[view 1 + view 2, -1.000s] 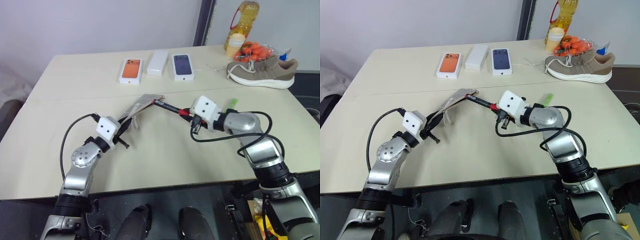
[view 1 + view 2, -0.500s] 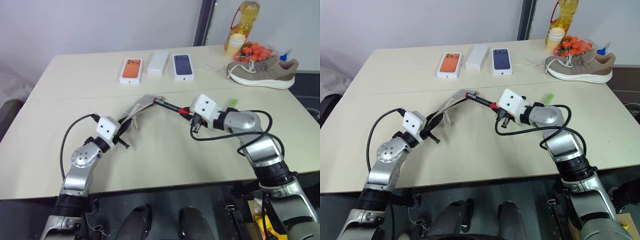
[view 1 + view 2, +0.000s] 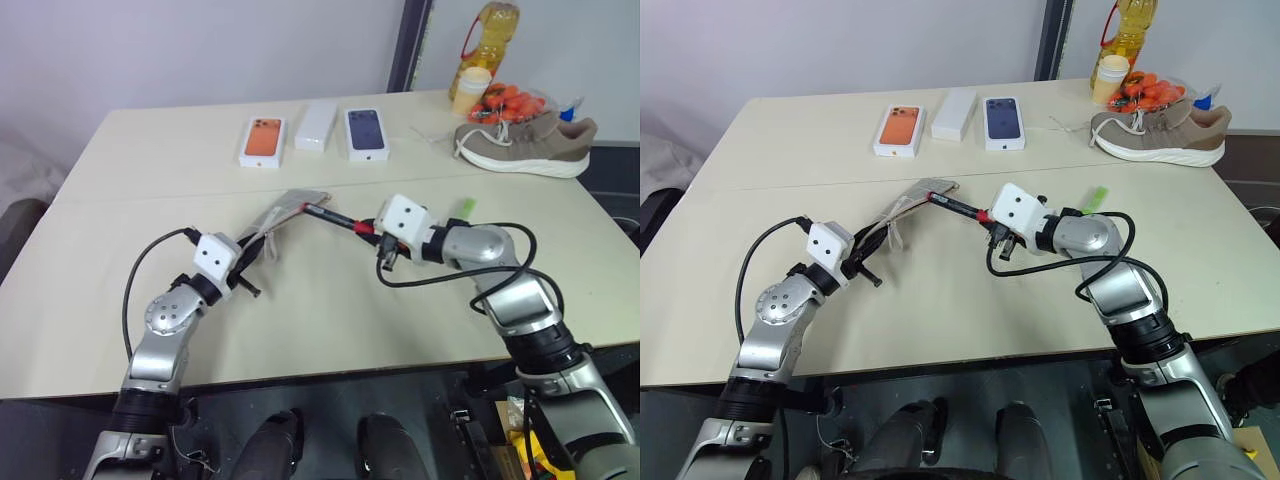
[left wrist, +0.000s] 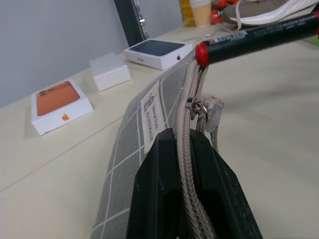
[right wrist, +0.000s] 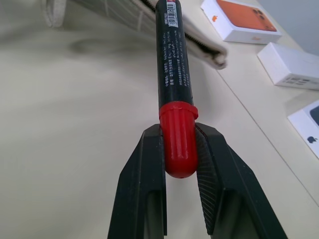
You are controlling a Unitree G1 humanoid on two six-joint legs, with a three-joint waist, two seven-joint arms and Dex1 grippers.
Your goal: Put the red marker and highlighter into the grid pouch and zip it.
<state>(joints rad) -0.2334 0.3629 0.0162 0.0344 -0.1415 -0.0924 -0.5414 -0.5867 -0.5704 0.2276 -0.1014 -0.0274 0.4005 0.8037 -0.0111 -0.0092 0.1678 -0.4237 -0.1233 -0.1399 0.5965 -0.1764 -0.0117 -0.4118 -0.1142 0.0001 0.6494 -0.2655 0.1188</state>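
Grey, floppy fabric of the grid pouch [image 4: 130, 149], pinched at its zipper edge by the left gripper [image 4: 183, 164], likely sagging; stiff, light, red-capped marker [image 5: 170, 64] clamped by its cap in the right gripper [image 5: 179, 159], tip at the pouch mouth, toward ten o'clock.

Red-capped marker [image 5: 172, 79] tip at grid pouch [image 4: 149, 129] mouth — pouch raised; lime highlighter [image 3: 465, 206] on table.

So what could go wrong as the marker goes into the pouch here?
The right gripper holds the red-capped marker only by its cap, so the barrel could pivot or slip. Its tip sits right at the edge of the grid pouch, so it might push against the fabric instead of entering. The left gripper pinches the zipper edge, possibly narrowing the opening.
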